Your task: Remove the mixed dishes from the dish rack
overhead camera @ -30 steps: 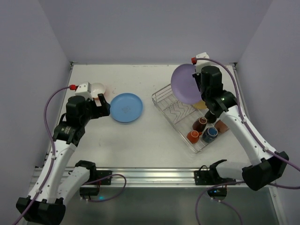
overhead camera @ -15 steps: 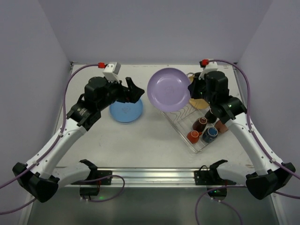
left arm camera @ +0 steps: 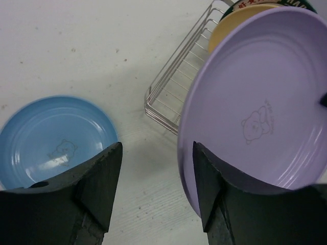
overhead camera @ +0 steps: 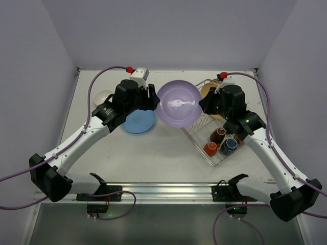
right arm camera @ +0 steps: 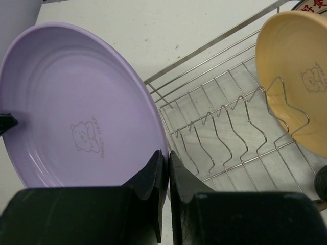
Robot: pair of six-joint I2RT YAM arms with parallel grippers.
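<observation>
Lavender plate (right arm camera: 76, 102): rim pinched in right gripper (right arm camera: 166, 155) fingers, opposite rim between spread left gripper (left arm camera: 157, 148) fingers, likely for handover.

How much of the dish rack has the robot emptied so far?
Done: the blue plate lies on the table. In hand: the right gripper pinches the lavender plate, with the left gripper open at its opposite rim. Left: the tan plate and several mugs sit in the dish rack.
</observation>
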